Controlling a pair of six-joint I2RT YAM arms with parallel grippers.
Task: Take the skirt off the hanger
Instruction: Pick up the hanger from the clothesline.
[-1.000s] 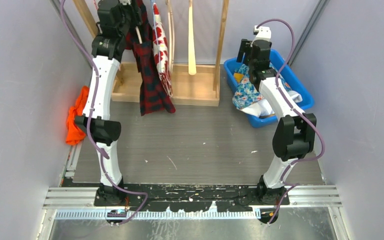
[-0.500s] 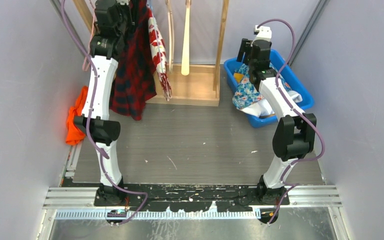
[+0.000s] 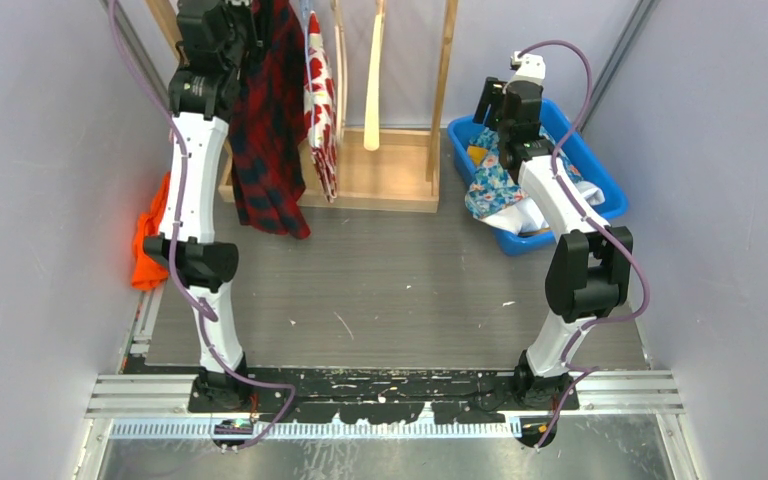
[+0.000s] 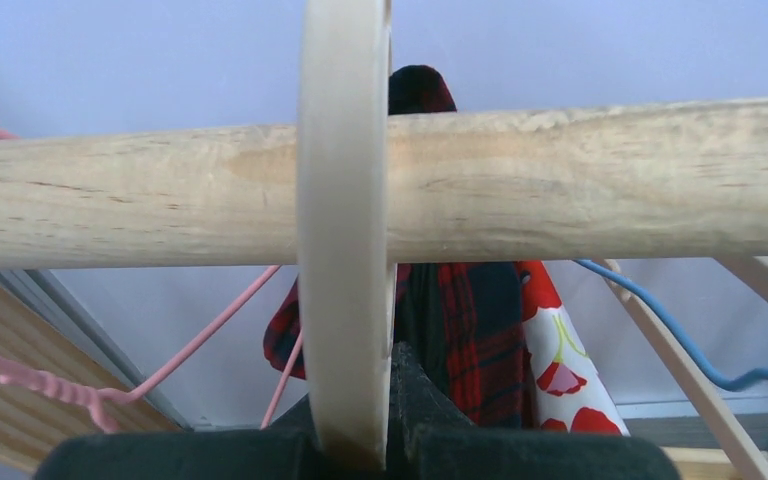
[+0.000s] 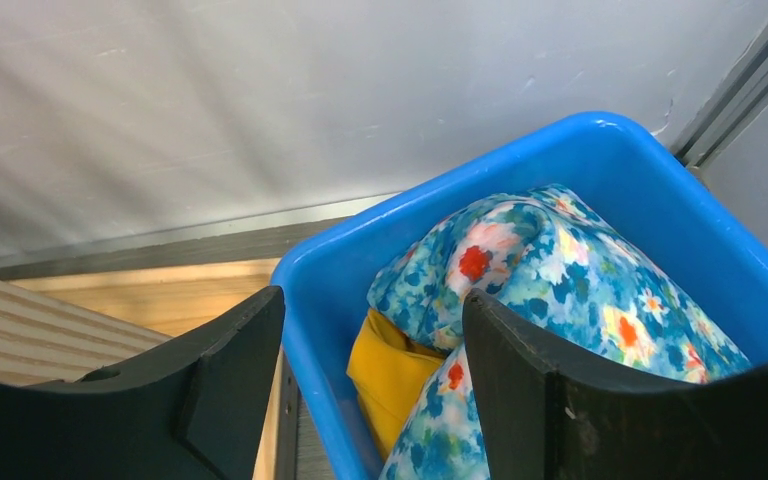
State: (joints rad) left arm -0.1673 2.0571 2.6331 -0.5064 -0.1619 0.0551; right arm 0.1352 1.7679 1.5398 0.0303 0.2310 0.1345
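Now that the left gripper point(image 4: 355, 455) is clamping shut on the hanger point(image 4: 345, 250) at the rod's point(image 4: 610, 180) left end | skirt point(image 3: 265, 130) is swinging back rightward beneath it, not yet off | right gripper point(image 5: 370, 380) is idling, jaws apart, over the bin point(image 5: 580, 140) | hanger is likely getting steadied for stripping.

**Top external:** Fixed, high and behind the arm bases, facing forward and down. The view is wide and distant. It covers the table point(image 3: 390, 290), both arms whole, the rack point(image 3: 380, 185) at the far wall and the bin point(image 3: 608, 195) at far right.

**Left wrist:** High at the rack top, facing across the rail point(image 4: 610, 180) toward the wall. The view is very near. The hanger point(image 4: 345, 150) stands edge-on before the lens and the skirt point(image 4: 470, 330) hangs beyond. It shares the rack and skirt with the top view.

**Right wrist:** Above the bin's edge, facing forward and down between the right fingers point(image 5: 230, 380). The view is near. It shares the bin and a strip of the rack base with the top view.
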